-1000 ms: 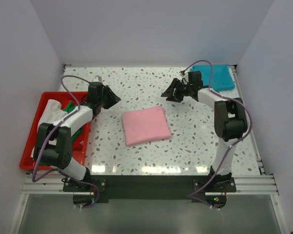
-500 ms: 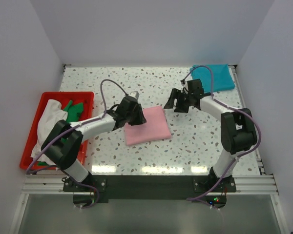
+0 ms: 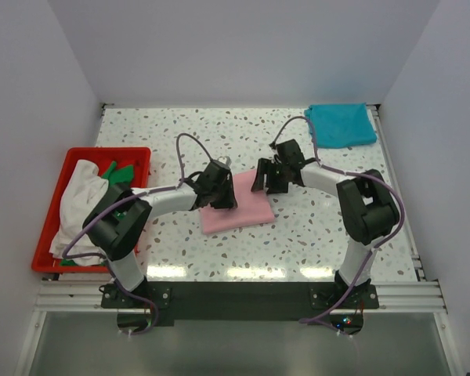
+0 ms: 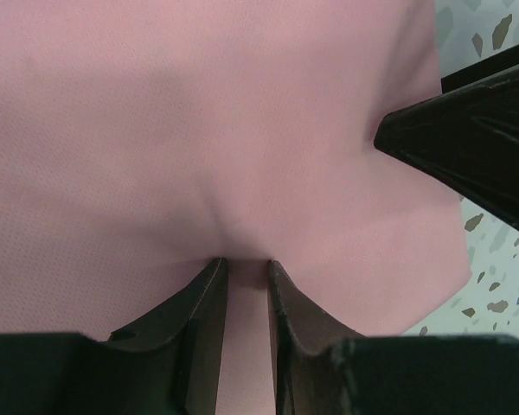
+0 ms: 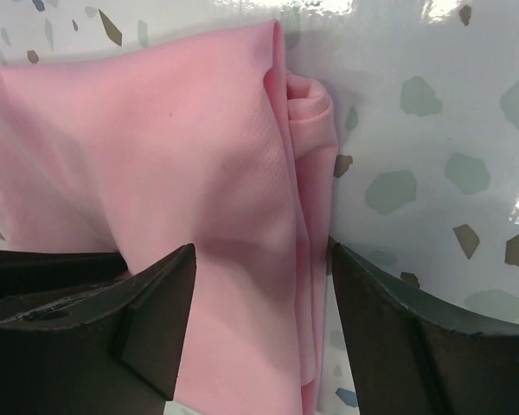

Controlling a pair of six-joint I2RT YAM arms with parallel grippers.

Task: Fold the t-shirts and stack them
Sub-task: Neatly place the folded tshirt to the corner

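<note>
The light pink t-shirt [image 3: 241, 210] lies folded into a square at the table's middle. My left gripper [image 3: 225, 196] is at its middle; in the left wrist view [image 4: 245, 264] the jaws are nearly closed, pinching a pucker of pink cloth [image 4: 199, 112]. My right gripper [image 3: 263, 182] is at the shirt's far right corner. In the right wrist view [image 5: 261, 251] it is open, straddling the shirt's layered edge [image 5: 156, 147]. The teal t-shirt [image 3: 341, 125] lies folded at the back right. The white t-shirt [image 3: 77, 205] and green t-shirt [image 3: 119, 172] lie crumpled in the tray.
The red plastic tray [image 3: 41, 249] stands at the table's left edge. White walls close in the table on three sides. One right finger [image 4: 467, 147] shows close by in the left wrist view.
Both arms swung in from the sides to the pink shirt. The left gripper moved onto it and closed on the cloth; the right gripper came down over its far right corner.
</note>
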